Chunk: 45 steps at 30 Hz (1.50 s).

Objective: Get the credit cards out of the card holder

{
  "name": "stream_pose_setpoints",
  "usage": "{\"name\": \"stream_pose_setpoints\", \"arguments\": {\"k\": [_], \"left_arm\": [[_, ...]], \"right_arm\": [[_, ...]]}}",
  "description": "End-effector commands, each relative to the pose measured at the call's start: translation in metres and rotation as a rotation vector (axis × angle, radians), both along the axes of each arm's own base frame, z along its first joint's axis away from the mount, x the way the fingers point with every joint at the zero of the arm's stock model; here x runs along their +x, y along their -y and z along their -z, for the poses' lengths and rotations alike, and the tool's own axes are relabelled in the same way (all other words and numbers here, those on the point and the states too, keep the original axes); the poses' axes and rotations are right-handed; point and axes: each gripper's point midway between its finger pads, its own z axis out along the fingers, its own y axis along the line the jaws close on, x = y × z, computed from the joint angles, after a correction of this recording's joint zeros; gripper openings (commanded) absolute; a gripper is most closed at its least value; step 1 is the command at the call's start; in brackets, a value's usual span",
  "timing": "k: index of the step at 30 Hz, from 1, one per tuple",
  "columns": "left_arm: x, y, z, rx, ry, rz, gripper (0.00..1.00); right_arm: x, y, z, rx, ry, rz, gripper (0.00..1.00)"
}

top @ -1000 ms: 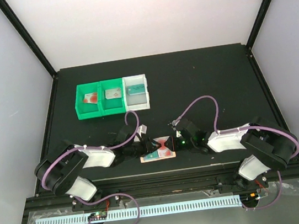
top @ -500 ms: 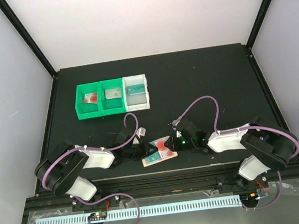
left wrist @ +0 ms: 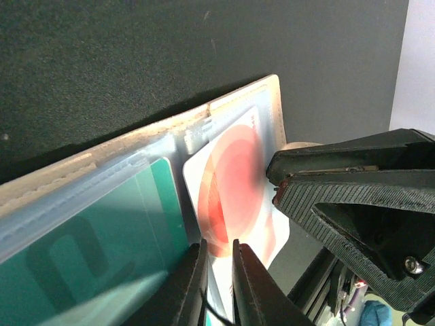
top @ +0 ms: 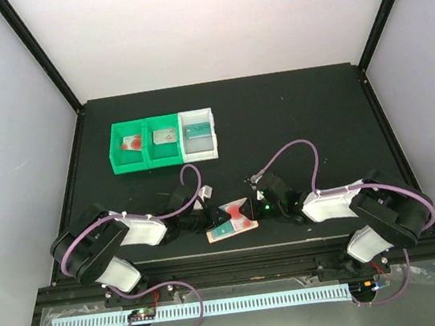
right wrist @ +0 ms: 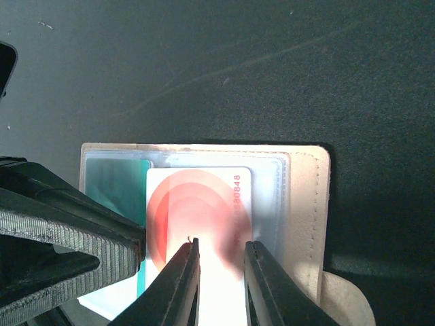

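The wallet (top: 231, 227) is lying open on the desk (top: 299, 111) near its front edge, between the two hands and well apart from the bins; its pockets are facing up. The teal card (left wrist: 102, 238) is sitting inside a clear pocket; the red card (right wrist: 197, 204) is lying beside it over the neighbouring pocket, and whether its far end is tucked into that pocket cannot be told. The left hand (left wrist: 217, 248) is pointing in from the left; its fingers (left wrist: 190, 288) are standing almost pressed together, with the red card's near edge running into the slit between them; whether they are pinching that card cannot be told. The right hand (right wrist: 221, 248) is pointing in from the right; its fingers (right wrist: 178, 282) are standing a narrow gap apart, tips down over the face of the red card, clamping nothing visible. The two green bins (top: 133, 165) and the white bin (top: 202, 154) are standing in a touching row at the far left of the desk; each is holding a loose card (top: 163, 136).
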Motion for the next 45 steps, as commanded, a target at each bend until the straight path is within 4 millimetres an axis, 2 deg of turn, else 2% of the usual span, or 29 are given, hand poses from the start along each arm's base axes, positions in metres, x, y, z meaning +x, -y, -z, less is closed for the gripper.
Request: {"name": "stream_pose_setpoints", "arguments": {"k": [1, 6, 13, 18, 25, 30, 35, 45], "left_arm": [[0.002, 0.002, -0.006, -0.014, 0.025, -0.006, 0.15], [0.002, -0.001, -0.002, 0.005, 0.017, -0.020, 0.24], [0.004, -0.008, -0.003, 0.054, 0.030, -0.032, 0.30], [-0.002, -0.012, 0.001, 0.073, -0.004, -0.040, 0.35], [-0.008, -0.002, 0.004, 0.057, -0.040, -0.034, 0.38], [-0.010, -0.003, 0.015, 0.076, -0.084, -0.047, 0.36], [-0.008, -0.001, 0.012, 0.046, -0.087, -0.072, 0.31], [-0.003, 0.002, 0.002, 0.020, -0.041, -0.063, 0.07]], "right_arm": [[-0.018, 0.013, 0.022, -0.059, -0.068, -0.023, 0.19], [-0.025, 0.018, 0.026, -0.056, -0.080, -0.027, 0.19], [-0.030, 0.022, 0.030, -0.059, -0.094, -0.028, 0.19], [-0.031, 0.023, 0.030, -0.054, -0.097, -0.028, 0.19], [-0.031, 0.022, 0.031, -0.051, -0.101, -0.024, 0.19], [-0.031, 0.024, 0.032, -0.056, -0.102, -0.019, 0.19], [-0.031, 0.025, 0.031, -0.056, -0.099, -0.014, 0.19], [-0.032, 0.025, 0.032, -0.053, -0.099, -0.018, 0.19]]}}
